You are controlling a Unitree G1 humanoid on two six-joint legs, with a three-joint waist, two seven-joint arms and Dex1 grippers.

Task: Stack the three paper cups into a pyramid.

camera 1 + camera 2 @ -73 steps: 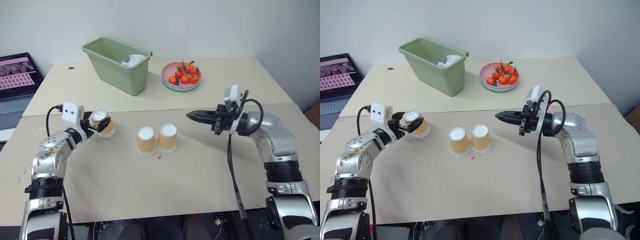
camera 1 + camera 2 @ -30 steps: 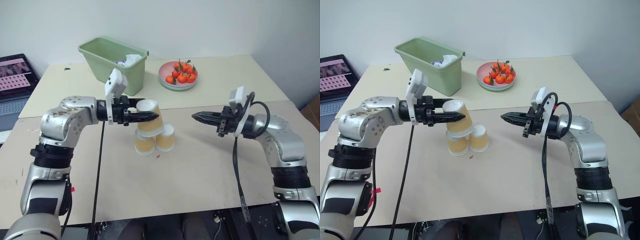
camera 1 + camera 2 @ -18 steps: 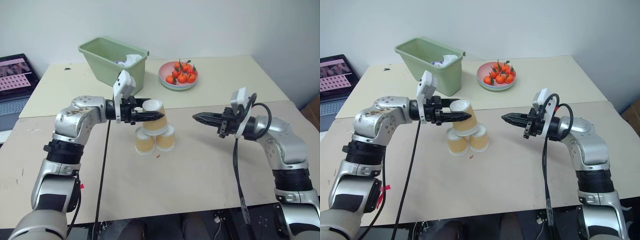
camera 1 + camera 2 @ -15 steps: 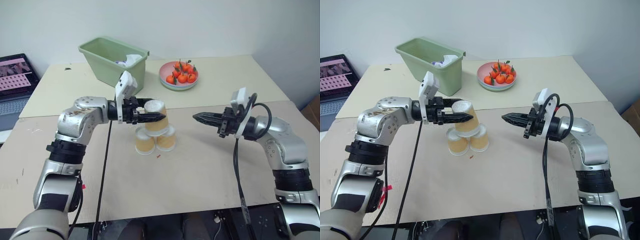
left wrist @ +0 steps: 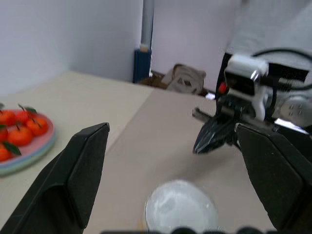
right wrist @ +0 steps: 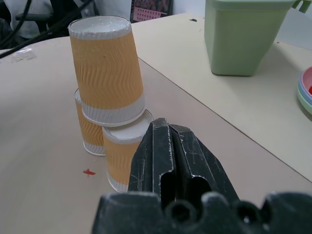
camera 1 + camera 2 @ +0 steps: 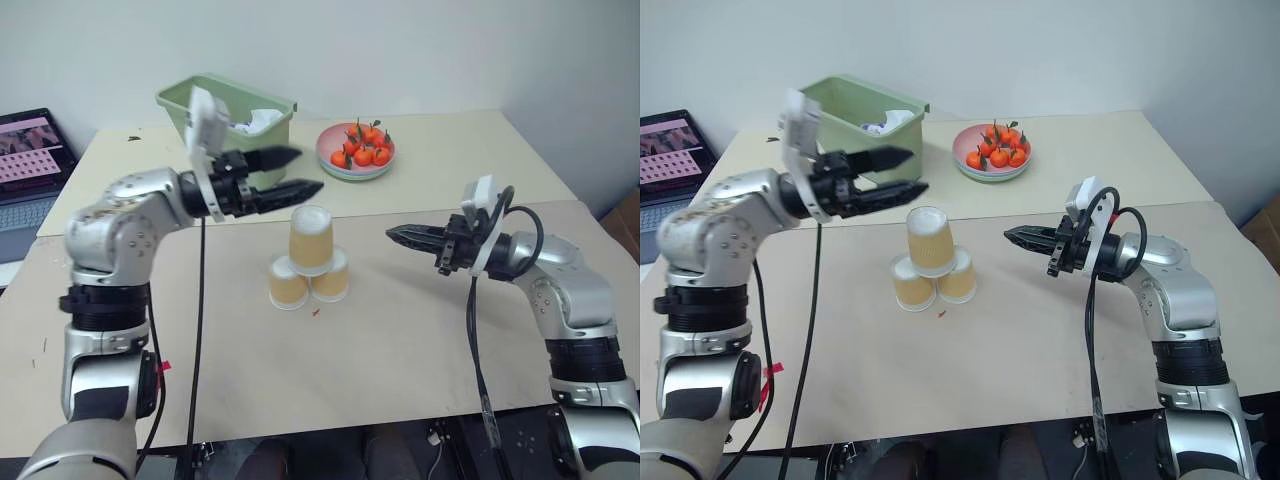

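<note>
Three yellow-orange paper cups stand upside down at the table's middle. Two of them (image 7: 288,284) (image 7: 331,280) sit side by side, and the third (image 7: 311,240) rests across their bases. My left gripper (image 7: 311,169) hovers open just above and behind the top cup, with nothing between its fingers; the left wrist view looks down on that cup's white base (image 5: 180,207). To the right of the stack my right gripper (image 7: 392,235) is shut and empty, pointing at the cups from a short distance. The right wrist view shows the stack (image 6: 107,68) upright beyond its fingertips (image 6: 163,127).
A green bin (image 7: 228,120) with white scraps stands at the back left, close behind my left gripper. A pink plate of oranges (image 7: 356,150) sits to its right. A laptop (image 7: 30,150) lies off the table's left edge.
My left gripper has opened, let go of the top cup and risen up and back from it. The cup stays on the two lower cups. The right arm has not moved.
</note>
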